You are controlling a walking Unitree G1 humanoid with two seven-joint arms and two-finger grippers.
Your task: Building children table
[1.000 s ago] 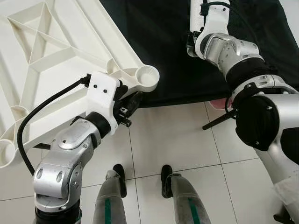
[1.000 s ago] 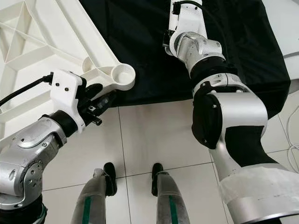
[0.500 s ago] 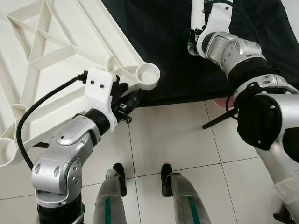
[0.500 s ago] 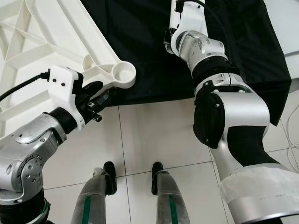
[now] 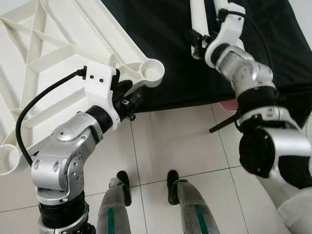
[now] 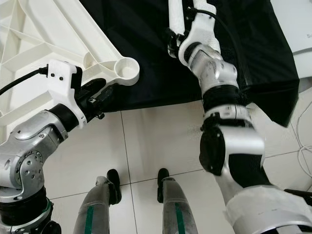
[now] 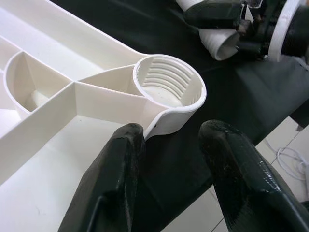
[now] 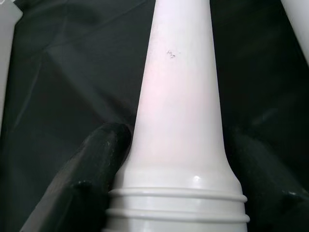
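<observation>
While lying upside down partly over black cloth (image 5: 165, 58), white tabletop (image 5: 58, 53) presenting threaded corner socket (image 7: 166, 87) just beyond left gripper (image 7: 171, 159), fingers spread empty, right gripper (image 8: 178, 193) clamping white table leg (image 8: 181, 96), threads showing in wrist view.

One white tabletop (image 5: 58, 58), two visible corner sockets (image 7: 169, 87), two white table legs (image 8: 181, 111), one black cloth (image 5: 165, 44).

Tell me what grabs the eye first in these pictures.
The big white ribbed table top lies upside down at the left, its threaded corner socket jutting over the black cloth. The left gripper hovers open by that socket, while the right gripper clamps a white table leg above the cloth.
</observation>
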